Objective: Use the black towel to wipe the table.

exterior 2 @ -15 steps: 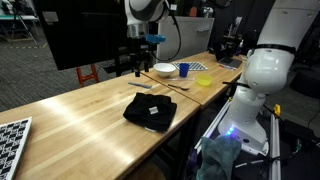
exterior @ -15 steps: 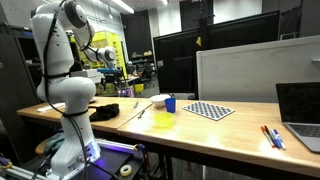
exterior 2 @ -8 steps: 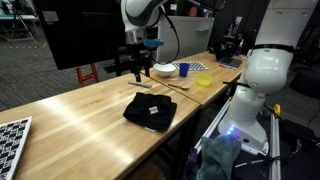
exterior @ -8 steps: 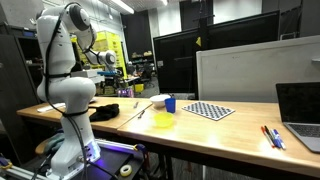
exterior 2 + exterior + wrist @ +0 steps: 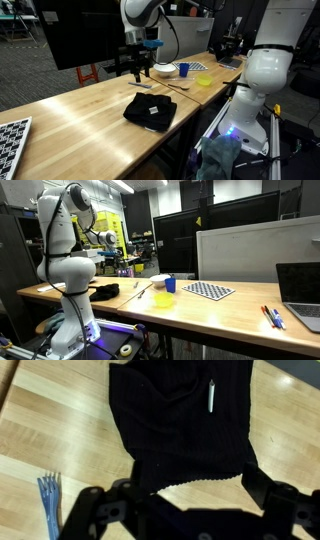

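The black towel lies crumpled on the wooden table near its front edge. It also shows in an exterior view. In the wrist view the towel fills the upper middle, with a small white tag on it. My gripper hangs above the table, behind and well above the towel. In the wrist view the gripper is open, its two fingers spread wide at the bottom edge, with nothing between them. The towel's hem lies just ahead of them.
A fork lies on the table left of the towel. A white bowl, a blue cup and a yellow bowl stand further along. A checkerboard, pens and a laptop lie beyond.
The arm and gripper shifted slightly downward between one second ago and half a second ago. Since then nothing has moved. The towel has not moved.
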`<state>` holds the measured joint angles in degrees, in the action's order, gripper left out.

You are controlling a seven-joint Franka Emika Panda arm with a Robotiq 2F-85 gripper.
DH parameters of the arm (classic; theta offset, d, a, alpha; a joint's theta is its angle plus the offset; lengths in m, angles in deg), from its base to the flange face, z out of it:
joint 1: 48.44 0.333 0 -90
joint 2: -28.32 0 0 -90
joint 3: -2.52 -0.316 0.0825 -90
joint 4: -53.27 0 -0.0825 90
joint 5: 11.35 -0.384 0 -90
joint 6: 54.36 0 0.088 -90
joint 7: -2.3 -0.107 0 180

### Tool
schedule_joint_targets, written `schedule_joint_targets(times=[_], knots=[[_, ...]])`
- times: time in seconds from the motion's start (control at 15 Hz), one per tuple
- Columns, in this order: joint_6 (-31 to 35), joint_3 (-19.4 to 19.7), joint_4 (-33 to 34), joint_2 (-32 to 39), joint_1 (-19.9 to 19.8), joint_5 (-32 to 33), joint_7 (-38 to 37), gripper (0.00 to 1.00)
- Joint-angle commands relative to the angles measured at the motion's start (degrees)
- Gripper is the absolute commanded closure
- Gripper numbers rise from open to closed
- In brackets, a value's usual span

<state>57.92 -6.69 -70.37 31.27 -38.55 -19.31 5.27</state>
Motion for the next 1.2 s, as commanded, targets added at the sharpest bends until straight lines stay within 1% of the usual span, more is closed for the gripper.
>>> schedule_joint_targets(times=[0.0,0.2,0.73,0.93,1.13], knots=[[-0.1,-0.2,0.1,0.0,-0.2,0.0,0.0,0.00],[-0.1,-0.2,0.1,0.0,-0.1,0.0,-0.1,0.00],[0.6,-1.0,4.9,10.3,0.1,-0.9,2.3,0.00],[-0.6,-1.7,7.9,14.5,0.1,-1.1,2.7,0.00],[-3.0,-2.2,10.5,16.8,0.1,-1.5,2.4,0.00]])
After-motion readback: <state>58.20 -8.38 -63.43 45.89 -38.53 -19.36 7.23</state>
